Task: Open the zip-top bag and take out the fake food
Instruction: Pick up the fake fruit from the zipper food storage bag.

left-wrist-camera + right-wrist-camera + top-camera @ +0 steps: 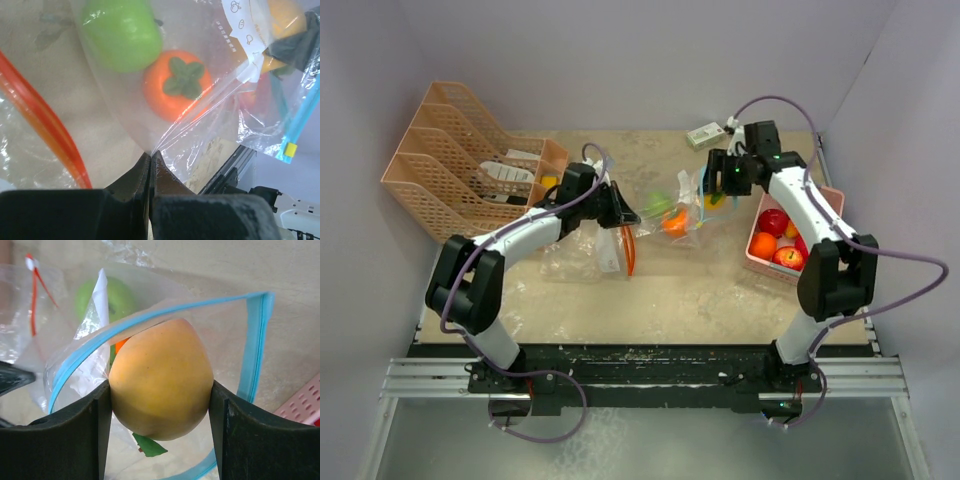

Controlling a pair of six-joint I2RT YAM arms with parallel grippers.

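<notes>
The clear zip-top bag [688, 210] with a blue zip is held up above mid-table, its mouth open towards the right. My left gripper [623, 212] is shut on the bag's closed bottom corner [165, 142], with the jaws pinching plastic [151, 156]. Inside the bag are a green apple [122, 32] and an orange fruit with a green leaf cap [177, 85]. My right gripper [720, 186] is shut on a yellow-orange fruit [160, 377] at the bag's blue-rimmed mouth [150, 316]; the fingers [90, 430] press both its sides. The green apple [106, 299] shows behind it.
A pink basket [756, 262] at the right holds red apples and oranges [775, 222]; its corner shows in the right wrist view [306, 405]. A second clear bag with an orange zip [629, 250] lies under my left arm. A peach desk organiser [440, 150] stands back left. A small white device [709, 134] lies at the back.
</notes>
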